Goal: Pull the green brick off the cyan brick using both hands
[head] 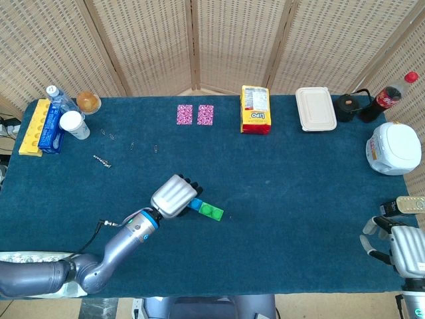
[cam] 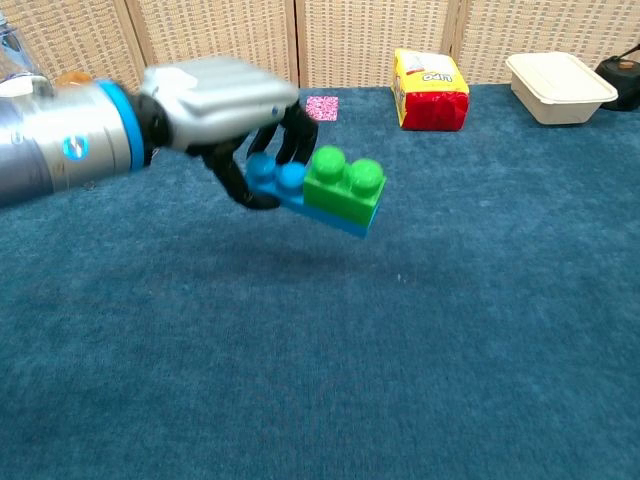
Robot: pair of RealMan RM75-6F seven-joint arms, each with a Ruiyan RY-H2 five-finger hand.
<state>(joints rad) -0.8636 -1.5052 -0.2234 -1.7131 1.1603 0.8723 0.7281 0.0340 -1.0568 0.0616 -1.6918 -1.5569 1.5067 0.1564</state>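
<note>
My left hand [cam: 225, 110] [head: 176, 195] grips the left end of the cyan brick [cam: 280, 184] [head: 195, 205] and holds it in the air above the table. The green brick [cam: 345, 185] [head: 212, 212] sits pressed onto the cyan brick's right half, tilted slightly down to the right. My right hand [head: 397, 242] shows only in the head view, at the table's near right corner, fingers curled loosely and holding nothing.
A yellow snack bag [head: 255, 109], a white lunch box [head: 315, 108], two pink cards [head: 195, 114] and a cola bottle [head: 389, 97] line the far edge. A cup [head: 74, 124], blue-and-yellow box [head: 41, 127] and small clips [head: 103, 161] lie far left. A white cooker [head: 393, 148] stands right.
</note>
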